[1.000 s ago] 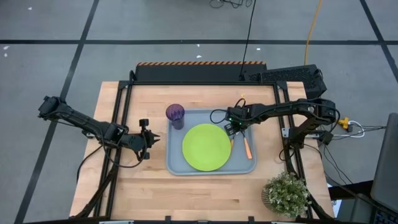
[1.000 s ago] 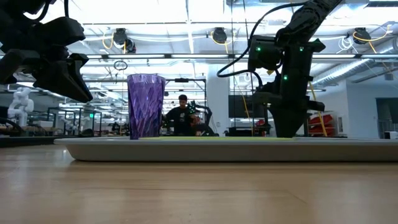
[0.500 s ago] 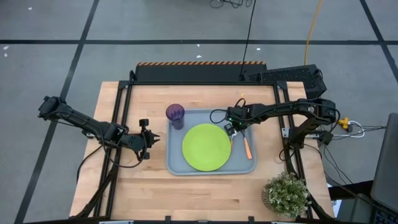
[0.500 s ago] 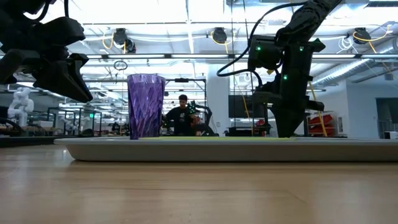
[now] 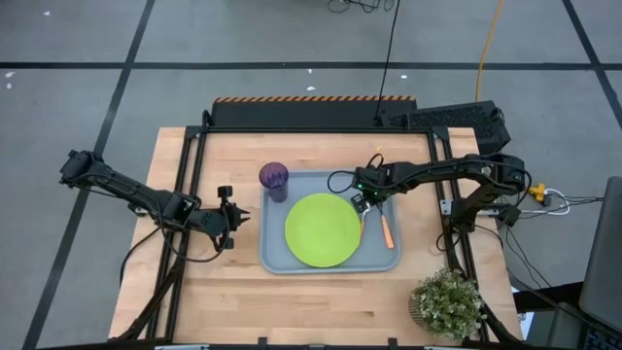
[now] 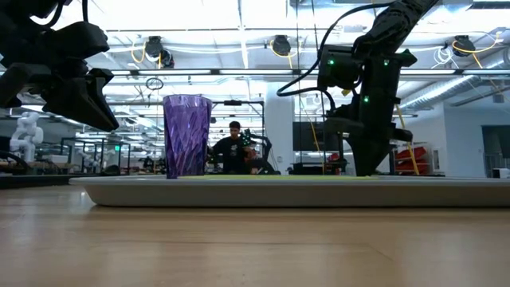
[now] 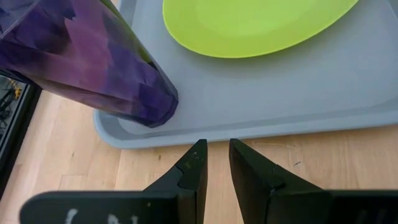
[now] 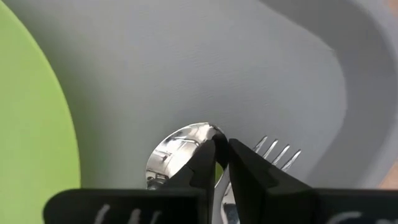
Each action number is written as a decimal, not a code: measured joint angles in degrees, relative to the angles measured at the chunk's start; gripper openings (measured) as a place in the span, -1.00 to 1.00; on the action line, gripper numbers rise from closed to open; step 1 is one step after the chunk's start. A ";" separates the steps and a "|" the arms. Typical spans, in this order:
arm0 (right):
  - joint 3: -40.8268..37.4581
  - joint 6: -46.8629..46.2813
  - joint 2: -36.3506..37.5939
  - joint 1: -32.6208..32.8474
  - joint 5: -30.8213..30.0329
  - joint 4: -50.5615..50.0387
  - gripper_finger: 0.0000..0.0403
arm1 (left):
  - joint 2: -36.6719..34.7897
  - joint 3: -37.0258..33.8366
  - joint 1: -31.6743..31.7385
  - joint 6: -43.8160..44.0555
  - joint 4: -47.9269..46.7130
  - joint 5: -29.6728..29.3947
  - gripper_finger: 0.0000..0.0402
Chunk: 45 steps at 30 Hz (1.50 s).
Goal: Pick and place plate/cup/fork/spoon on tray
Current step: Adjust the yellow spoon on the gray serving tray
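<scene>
The grey-blue tray (image 5: 277,258) lies mid-table. On it, the lime-green plate (image 5: 323,229) lies flat in the middle and the purple cup (image 5: 273,179) stands upright at the far left corner. The orange-handled fork (image 5: 387,231) lies on the tray floor right of the plate, its tines (image 8: 277,152) beside my right gripper. My right gripper (image 5: 364,201) points down between plate and fork, shut on the spoon (image 8: 179,155). My left gripper (image 5: 236,216) hovers over the wood left of the tray, its fingers (image 7: 198,163) a narrow gap apart and empty. My right gripper pinches the spoon just behind its shiny bowl (image 8: 200,138), between the two fingertips. The fingers come from above, pointing down. The bowl sits low over the tray floor beside the fork's tines. The handle shows beside the plate's right edge, and I cannot tell whether the spoon rests on the tray.
A potted plant (image 5: 447,303) stands at the table's near right corner. A black box (image 5: 452,119) sits at the far right edge. Bare wood lies near the tray's front edge. A person (image 6: 233,147) shows far off in the room behind the table.
</scene>
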<state>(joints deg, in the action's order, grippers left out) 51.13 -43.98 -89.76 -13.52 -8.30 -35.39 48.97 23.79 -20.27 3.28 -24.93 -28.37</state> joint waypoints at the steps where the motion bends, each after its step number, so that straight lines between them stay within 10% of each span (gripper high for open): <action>1: 0.00 0.18 0.00 0.00 -0.61 0.00 -0.86 | 0.00 0.00 -0.02 -0.01 0.00 -0.01 -0.64; 45: -0.04 3.98 -0.09 0.00 0.88 3.89 -0.67 | 0.00 0.00 0.00 0.01 -0.02 0.01 -0.64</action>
<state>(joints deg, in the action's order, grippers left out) 51.09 -40.01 -89.84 -13.52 -7.42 -31.49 48.97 23.79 -20.27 3.29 -24.95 -28.36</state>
